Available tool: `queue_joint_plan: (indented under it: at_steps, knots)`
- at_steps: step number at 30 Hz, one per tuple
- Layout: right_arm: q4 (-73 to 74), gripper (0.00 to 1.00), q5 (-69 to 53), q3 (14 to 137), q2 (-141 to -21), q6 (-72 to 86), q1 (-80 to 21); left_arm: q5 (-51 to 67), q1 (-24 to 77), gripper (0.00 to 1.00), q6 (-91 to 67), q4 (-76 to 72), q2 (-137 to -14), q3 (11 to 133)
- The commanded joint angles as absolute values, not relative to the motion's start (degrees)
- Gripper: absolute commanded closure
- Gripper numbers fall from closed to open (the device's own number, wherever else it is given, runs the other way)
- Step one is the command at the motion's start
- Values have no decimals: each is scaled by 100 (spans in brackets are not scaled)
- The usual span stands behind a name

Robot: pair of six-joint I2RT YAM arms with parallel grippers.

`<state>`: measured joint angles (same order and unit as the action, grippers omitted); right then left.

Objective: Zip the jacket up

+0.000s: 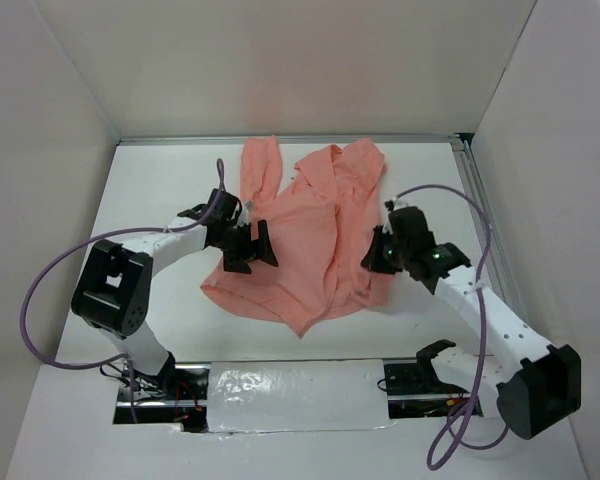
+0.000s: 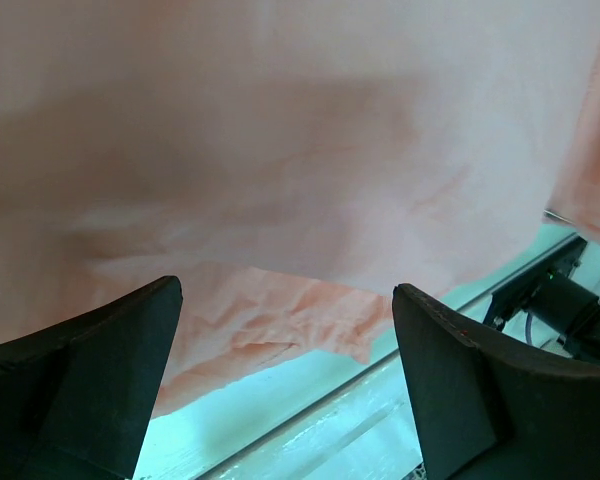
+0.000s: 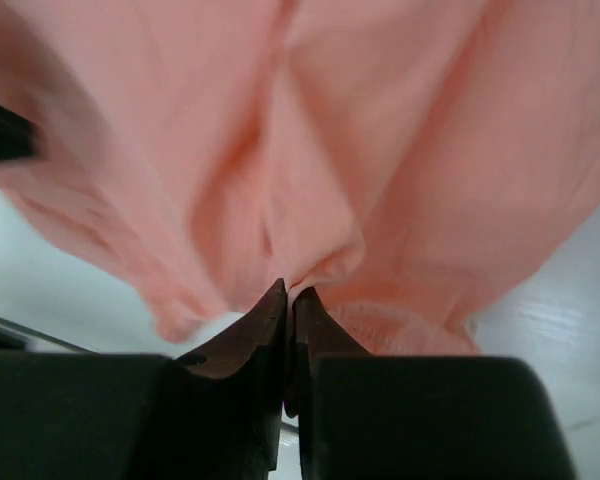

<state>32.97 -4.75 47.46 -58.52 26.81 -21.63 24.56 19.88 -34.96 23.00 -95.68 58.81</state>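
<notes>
The salmon-pink jacket (image 1: pixel 305 235) lies wrinkled in the middle of the white table, sleeves toward the back wall. My right gripper (image 1: pixel 377 252) is at its right edge, shut on a pinched fold of the jacket (image 3: pixel 310 200), with fabric squeezed between the two fingertips (image 3: pixel 273 305). At the jacket's left edge my left gripper (image 1: pixel 252 250) stands wide open. The pink cloth (image 2: pixel 280 150) hangs just ahead of its fingers (image 2: pixel 110 370), and nothing sits between them. I cannot make out the zipper.
White walls enclose the table on three sides. A metal rail (image 1: pixel 485 220) runs along the right edge. A foil-covered strip (image 1: pixel 295 395) lies at the near edge between the arm bases. Purple cables (image 1: pixel 40 300) loop beside both arms.
</notes>
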Motion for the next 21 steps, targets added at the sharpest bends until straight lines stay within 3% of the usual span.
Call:
queue_joint_plan:
  at_steps: [1,2,4,5,7,9,14,21]
  knots:
    - [3559,85,-65,4264,-5976,3031,-2390,2514,2153,1,-3577,2417,-9290,5985]
    - [3716,67,165,4193,-5985,3137,-2382,2514,2188,1,-3577,2434,-9238,6003]
    - [3866,51,527,4087,-5977,3313,-2321,2453,2285,1,-3595,2478,-9185,6020]
    - [4015,25,597,4070,-5907,3400,-2268,2435,2320,1,-3595,2487,-9141,6055]
    - [4122,10,729,4069,-5793,3454,-2250,2373,2408,1,-3612,2557,-9106,6091]
    - [4236,7,782,4087,-5520,3612,-2250,2364,2496,1,-3612,2619,-9053,6161]
    - [4553,11,627,4394,-4810,3701,-2355,2312,2776,1,-3604,2654,-8781,6162]
    - [4070,11,-228,4448,-4456,3472,-3460,2575,3190,1,-3577,2356,-8464,5705]
